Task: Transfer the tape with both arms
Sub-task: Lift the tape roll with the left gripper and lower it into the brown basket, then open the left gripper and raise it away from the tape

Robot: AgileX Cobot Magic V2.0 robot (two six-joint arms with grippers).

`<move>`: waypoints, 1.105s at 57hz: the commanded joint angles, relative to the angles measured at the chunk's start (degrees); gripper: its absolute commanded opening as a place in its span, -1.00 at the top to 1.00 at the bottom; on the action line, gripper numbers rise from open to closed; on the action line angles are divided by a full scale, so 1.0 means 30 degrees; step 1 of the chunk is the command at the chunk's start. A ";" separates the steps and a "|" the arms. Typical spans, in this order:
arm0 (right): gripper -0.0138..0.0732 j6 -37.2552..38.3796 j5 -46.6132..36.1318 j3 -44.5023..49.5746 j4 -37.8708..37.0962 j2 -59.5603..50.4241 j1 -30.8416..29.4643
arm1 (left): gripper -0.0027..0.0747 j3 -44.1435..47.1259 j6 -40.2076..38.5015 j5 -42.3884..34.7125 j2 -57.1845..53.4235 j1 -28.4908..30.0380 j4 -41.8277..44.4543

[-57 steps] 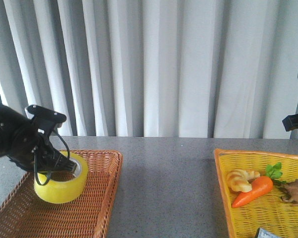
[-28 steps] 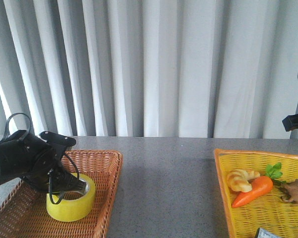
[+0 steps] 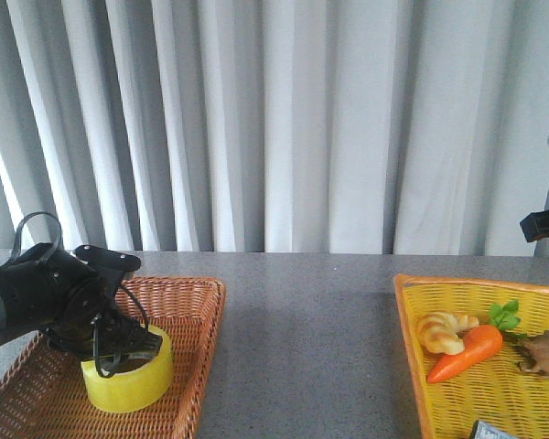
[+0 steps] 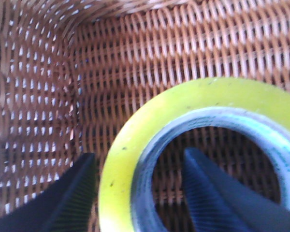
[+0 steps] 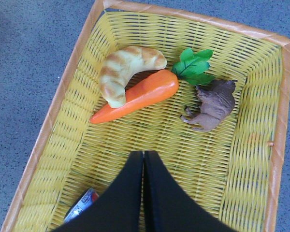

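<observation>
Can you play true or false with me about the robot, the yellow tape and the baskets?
1. The tape sits in the brown wicker basket. True.
2. The left gripper has one finger inside the roll's hole and one outside. True.
3. The toy carrot lies in the brown basket. False: it lies in the yellow basket, touching the toy croissant.
4. The right gripper is holding the little brown toy animal. False: its fingers are closed together on nothing, above the yellow basket.
5. The carrot has green leaves. True.
</observation>
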 commanded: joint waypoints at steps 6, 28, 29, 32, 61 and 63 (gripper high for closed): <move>0.70 -0.0007 -0.0798 -0.0441 0.0122 -0.0721 -0.0092 | -0.24 -0.0621 -0.0256 -0.1192 -0.1779 0.0001 -0.0312; 0.70 0.0008 -0.0798 -0.0441 0.0122 -0.0721 -0.0092 | 0.22 -0.0621 -0.0272 -0.4552 -0.8209 0.0001 -0.1426; 0.70 0.0008 -0.0798 -0.0441 0.0122 -0.0721 -0.0092 | 0.29 -0.0621 -0.0272 -0.4670 -0.8633 0.0001 -0.1493; 0.70 0.0008 -0.0798 -0.0441 0.0122 -0.0721 -0.0092 | 0.45 -0.0621 -0.0272 -0.4893 -0.9552 0.0001 -0.1574; 0.70 -0.0004 -0.0798 -0.0441 0.0122 -0.0721 -0.0092 | 0.95 -0.0621 -0.0235 -0.4609 -1.2533 0.0001 -0.1553; 0.70 -0.0004 -0.0798 -0.0441 0.0122 -0.0721 -0.0092 | 0.95 -0.0621 -0.0235 -0.4625 -1.2533 0.0001 -0.1553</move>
